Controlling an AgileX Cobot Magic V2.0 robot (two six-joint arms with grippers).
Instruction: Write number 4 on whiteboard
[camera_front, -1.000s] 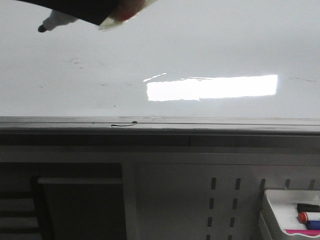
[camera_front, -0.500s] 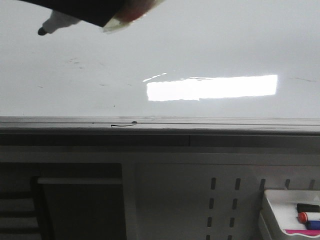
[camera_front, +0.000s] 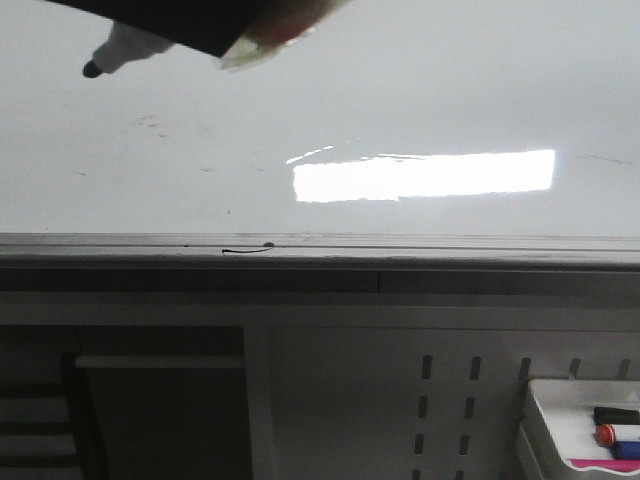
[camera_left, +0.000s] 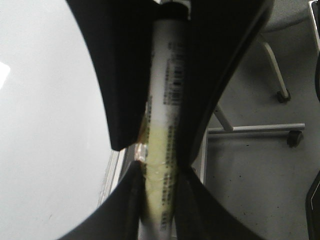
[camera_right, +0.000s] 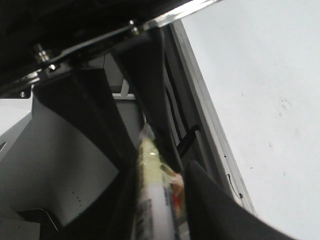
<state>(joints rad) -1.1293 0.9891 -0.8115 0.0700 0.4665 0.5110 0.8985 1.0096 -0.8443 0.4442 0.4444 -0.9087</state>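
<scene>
The whiteboard (camera_front: 420, 90) fills the upper front view, glossy white with faint smudges and a grey rim (camera_front: 400, 243). The number 4 is out of view. At the top left a marker (camera_front: 125, 48) points its black tip (camera_front: 90, 69) down-left just in front of the board, held by a dark gripper whose arm I cannot tell. In the left wrist view my left gripper (camera_left: 159, 200) is shut on a white, yellow-taped marker (camera_left: 167, 90), beside the board (camera_left: 45, 125). My right gripper (camera_right: 157, 200) is likewise shut on a taped marker (camera_right: 150, 175), next to the board (camera_right: 270, 80).
A short black squiggle (camera_front: 245, 249) with a dot sits on the rim. A white tray (camera_front: 545, 420) with markers stands at the lower right below the board. A perforated panel (camera_front: 445, 400) lies under the rim. A wheeled chair base (camera_left: 285, 95) stands on the floor.
In the front view the held marker and gripper have shifted slightly right and down; the tip sits a little lower over the board.
</scene>
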